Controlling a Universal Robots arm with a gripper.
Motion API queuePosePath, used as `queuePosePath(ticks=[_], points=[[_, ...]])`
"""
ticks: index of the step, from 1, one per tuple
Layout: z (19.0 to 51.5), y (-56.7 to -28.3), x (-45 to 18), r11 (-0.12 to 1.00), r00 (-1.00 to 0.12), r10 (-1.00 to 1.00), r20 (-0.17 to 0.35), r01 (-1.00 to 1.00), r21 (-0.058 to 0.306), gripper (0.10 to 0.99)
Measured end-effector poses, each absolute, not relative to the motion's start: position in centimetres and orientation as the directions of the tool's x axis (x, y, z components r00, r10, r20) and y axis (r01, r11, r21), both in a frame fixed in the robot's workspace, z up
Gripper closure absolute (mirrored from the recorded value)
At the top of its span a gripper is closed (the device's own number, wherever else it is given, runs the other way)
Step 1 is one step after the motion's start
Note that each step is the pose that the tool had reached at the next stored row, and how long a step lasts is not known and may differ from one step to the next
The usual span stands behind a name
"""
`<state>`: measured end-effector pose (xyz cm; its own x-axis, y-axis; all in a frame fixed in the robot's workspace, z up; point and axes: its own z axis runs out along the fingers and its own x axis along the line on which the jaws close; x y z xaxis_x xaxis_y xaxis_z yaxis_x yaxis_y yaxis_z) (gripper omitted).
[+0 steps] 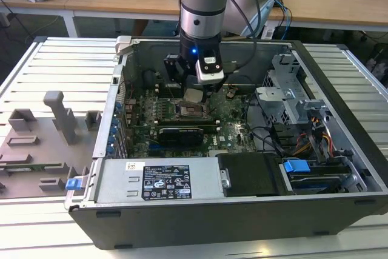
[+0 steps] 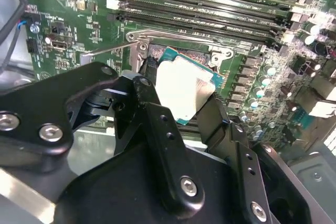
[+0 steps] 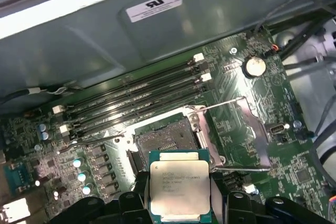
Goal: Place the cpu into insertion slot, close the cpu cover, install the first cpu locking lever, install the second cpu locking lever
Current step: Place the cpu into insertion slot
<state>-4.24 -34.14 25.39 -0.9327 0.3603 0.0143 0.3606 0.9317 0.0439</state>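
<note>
One cpu point(image 3: 179, 190) in the pinch of the gripper point(image 2: 181, 94), over the insertion slot point(image 3: 165, 141) (not yet seated)

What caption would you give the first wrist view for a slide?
The gripper holds the cpu over the open, empty slot, not yet seated.

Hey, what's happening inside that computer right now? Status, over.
Status: gripper shut on cpu, held over the board. The insertion slot empty, cpu not seated. The cpu cover open; nothing seen blocking.
</note>
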Motion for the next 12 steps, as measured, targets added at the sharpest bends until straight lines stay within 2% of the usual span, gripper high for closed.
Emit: queuePosePath(ticks=[12], points=[[25.37,-34.14,-4.24,0.872,-0.872,0.490,0.004,0.490,0.022,0.541]])
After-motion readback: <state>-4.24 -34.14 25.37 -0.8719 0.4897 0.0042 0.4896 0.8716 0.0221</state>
